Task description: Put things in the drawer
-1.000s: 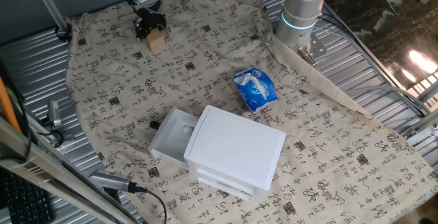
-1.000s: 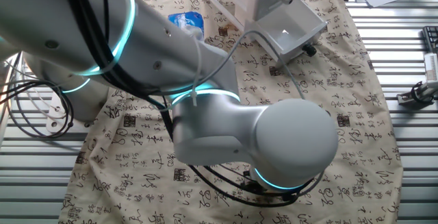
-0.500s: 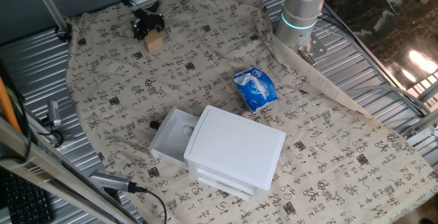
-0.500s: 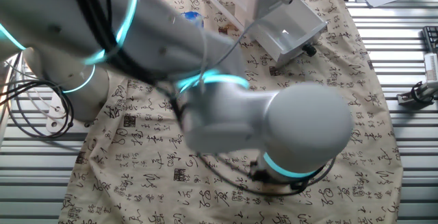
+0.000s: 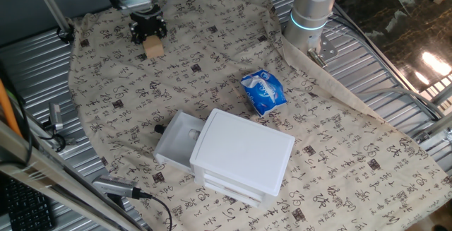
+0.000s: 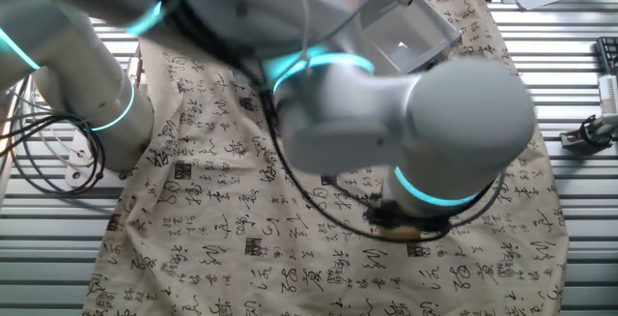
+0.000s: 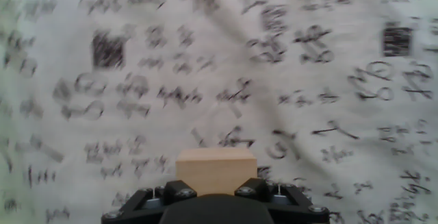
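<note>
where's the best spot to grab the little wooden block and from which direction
Grip the small light-brown wooden block across two opposite flat side faces, coming straight down from above. It is a plain cube-like shape with parallel sides, no handle or lip. The end effector is already at it from above; the hand view shows the block between the fingers.

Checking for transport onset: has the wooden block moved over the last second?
Yes. In the one fixed view the wooden block, held at the gripper, has shifted slightly left and down in the image.
</note>
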Controlling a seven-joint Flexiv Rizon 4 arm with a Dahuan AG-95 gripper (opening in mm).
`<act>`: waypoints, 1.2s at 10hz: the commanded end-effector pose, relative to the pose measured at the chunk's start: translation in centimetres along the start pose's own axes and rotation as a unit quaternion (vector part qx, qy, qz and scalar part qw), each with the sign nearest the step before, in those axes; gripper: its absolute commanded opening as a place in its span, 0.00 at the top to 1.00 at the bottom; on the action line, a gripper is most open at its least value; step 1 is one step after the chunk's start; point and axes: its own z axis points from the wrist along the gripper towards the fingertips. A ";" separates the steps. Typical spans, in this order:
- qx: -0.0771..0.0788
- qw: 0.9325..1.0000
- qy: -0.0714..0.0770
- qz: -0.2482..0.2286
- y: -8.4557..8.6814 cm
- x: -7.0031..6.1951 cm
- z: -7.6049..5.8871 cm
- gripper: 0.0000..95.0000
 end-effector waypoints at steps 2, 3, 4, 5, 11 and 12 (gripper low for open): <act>0.011 0.989 -0.002 0.145 0.0 -1.2 -0.6 1.00; 0.014 0.984 -0.004 0.175 0.1 -1.2 -0.6 1.00; 0.018 0.976 -0.009 0.218 0.1 -1.3 -0.6 1.00; 0.023 0.966 -0.011 0.256 0.1 -1.3 -0.7 1.00; 0.027 0.955 -0.021 0.296 0.1 -1.3 -0.7 1.00; 0.027 0.958 -0.022 0.285 0.1 -1.3 -0.7 1.00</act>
